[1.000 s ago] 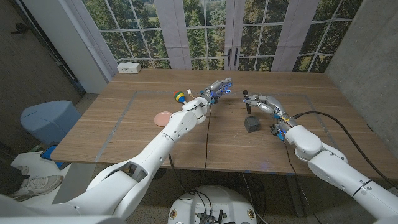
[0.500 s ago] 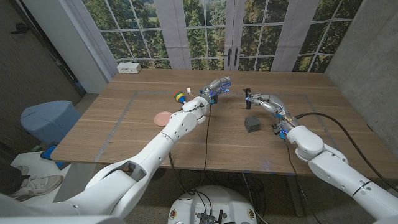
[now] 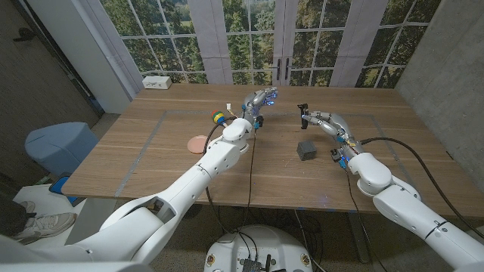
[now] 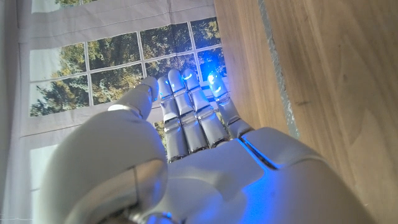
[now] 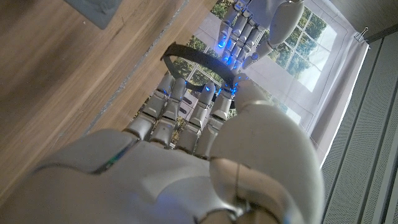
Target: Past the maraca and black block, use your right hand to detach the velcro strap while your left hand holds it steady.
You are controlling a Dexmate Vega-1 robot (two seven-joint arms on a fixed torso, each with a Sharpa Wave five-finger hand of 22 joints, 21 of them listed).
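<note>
Tall windows stood behind your wooden table [image 3: 151, 151]. From the head view, your right hand [image 3: 316, 121] pinched the velcro strap [image 3: 303, 112] beyond the black block [image 3: 306, 149]; your left hand [image 3: 259, 101] hovered spread, apart. The right wrist view showed the strap [image 5: 199, 59] thin and curved: you needed its free tab.

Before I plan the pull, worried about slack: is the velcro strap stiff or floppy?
Probably flexible, not limp: the velcro strap bows in a thin arc from the right robot hand's grip. Likely light, since it holds that arc without sagging. Unlikely to roll: a flat band.
</note>
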